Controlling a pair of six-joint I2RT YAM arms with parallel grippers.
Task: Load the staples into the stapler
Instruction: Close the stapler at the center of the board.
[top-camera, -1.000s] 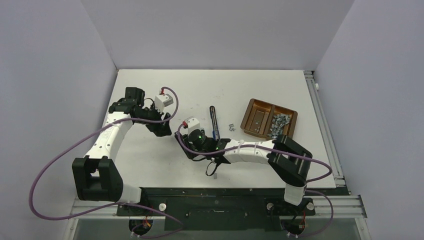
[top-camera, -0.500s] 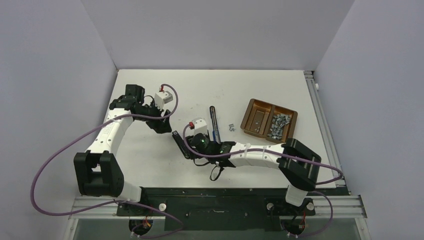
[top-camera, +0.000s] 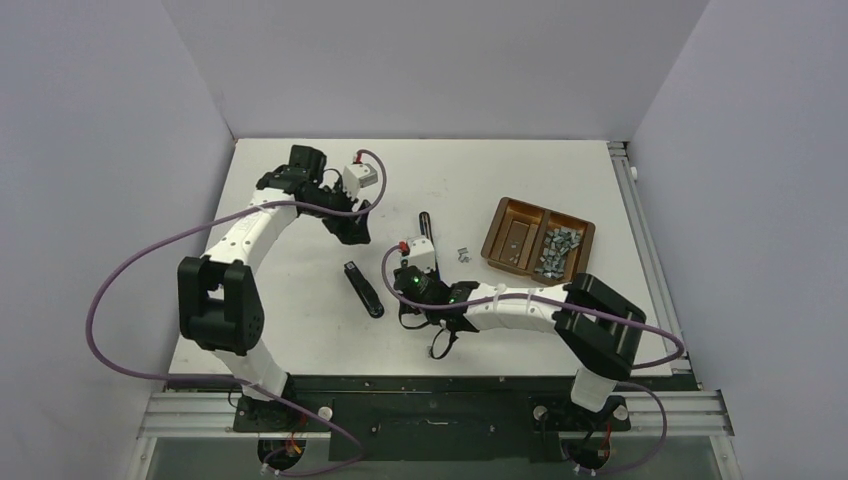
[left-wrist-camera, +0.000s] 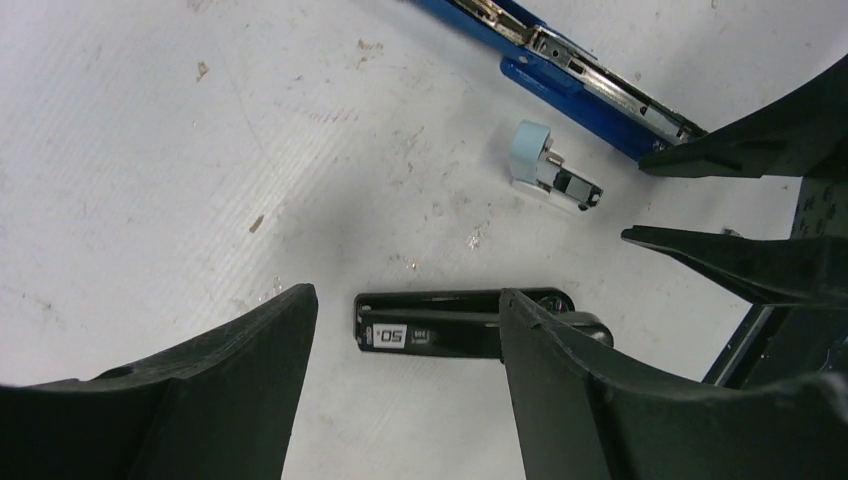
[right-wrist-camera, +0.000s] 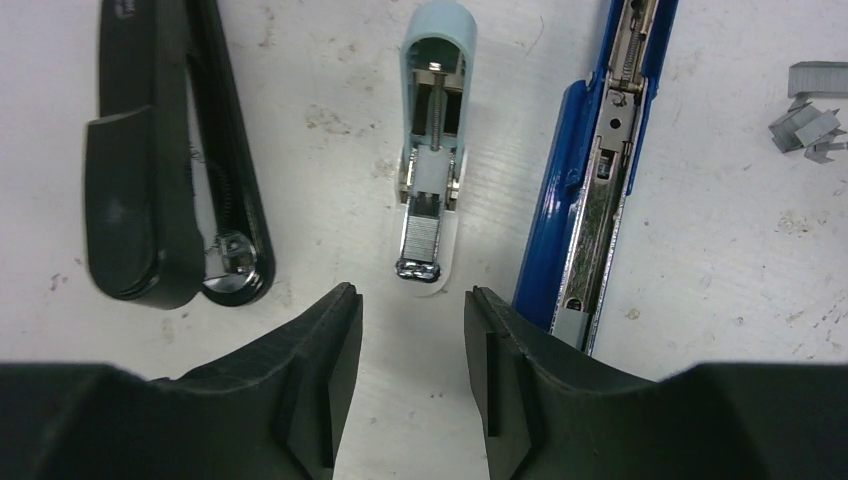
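From above, the staples (top-camera: 556, 250) lie heaped in the right compartment of the brown tray (top-camera: 512, 212), well apart to the right of the right arm's jaws. A few loose strips (top-camera: 462, 255) lie nearer, beside the blue stapler (top-camera: 427, 232).

In the left wrist view the left gripper (left-wrist-camera: 405, 300) has its jaws apart and empty. The black stapler (left-wrist-camera: 440, 325) lies on the table (left-wrist-camera: 150, 150) under the gap.

In the right wrist view the right gripper (right-wrist-camera: 412, 298) is also parted and holds nothing. The light-blue stapler (right-wrist-camera: 437, 60) lies open just ahead of the gap, with the black one to its left and the blue one to its right.

I judge a strip to be light, stiff, smooth and brittle. It is best pinched gently across its long sides, at the middle.
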